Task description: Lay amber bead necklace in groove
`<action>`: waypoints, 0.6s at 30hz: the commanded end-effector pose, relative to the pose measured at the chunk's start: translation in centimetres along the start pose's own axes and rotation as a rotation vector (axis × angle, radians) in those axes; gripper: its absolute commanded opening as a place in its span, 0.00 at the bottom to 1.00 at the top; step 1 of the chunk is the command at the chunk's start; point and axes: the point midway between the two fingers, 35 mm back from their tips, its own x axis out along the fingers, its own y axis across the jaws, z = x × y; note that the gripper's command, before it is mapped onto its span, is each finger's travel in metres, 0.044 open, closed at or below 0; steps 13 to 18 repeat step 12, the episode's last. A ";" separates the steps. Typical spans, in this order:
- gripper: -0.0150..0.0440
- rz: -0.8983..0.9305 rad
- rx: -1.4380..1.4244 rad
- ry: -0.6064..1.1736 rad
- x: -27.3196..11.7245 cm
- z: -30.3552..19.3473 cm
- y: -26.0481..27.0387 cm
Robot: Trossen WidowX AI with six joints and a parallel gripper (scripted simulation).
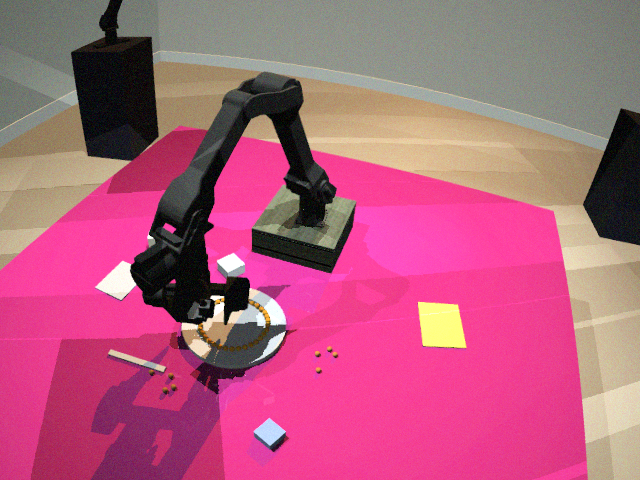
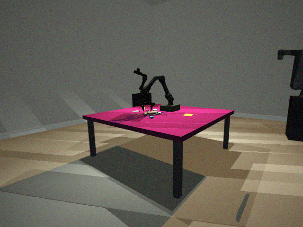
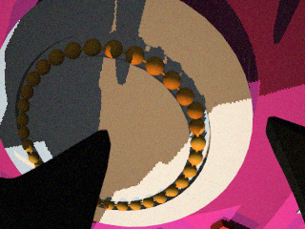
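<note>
Lays the amber bead necklace (image 1: 268, 320) (image 3: 197, 143) in a ring on the round bead board (image 1: 279, 333) (image 2: 157, 113) (image 3: 229, 143), left of centre in the top frame.

Holds the gripper (image 1: 212, 319) (image 2: 147, 110) (image 3: 191, 132) low over the board, fingers spread wide with nothing between them. Follows the groove with the beads around the visible ring, but hides a lower-left stretch behind one finger in the wrist frame; cannot tell whether every bead sits fully down. Shows loose beads (image 1: 317, 353) right of the board and a pale stick (image 1: 136, 360) at its lower left, with a blue block (image 1: 269, 432) (image 2: 151, 117) at the bottom centre and a yellow sheet (image 1: 442, 325) (image 2: 188, 114) well apart at right.
</note>
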 end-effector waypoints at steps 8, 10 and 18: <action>1.00 -0.014 0.000 -0.019 -7.3 0.1 -0.1; 1.00 -0.014 0.000 -0.019 -7.3 0.1 -0.1; 1.00 -0.014 0.000 -0.019 -7.3 0.1 -0.1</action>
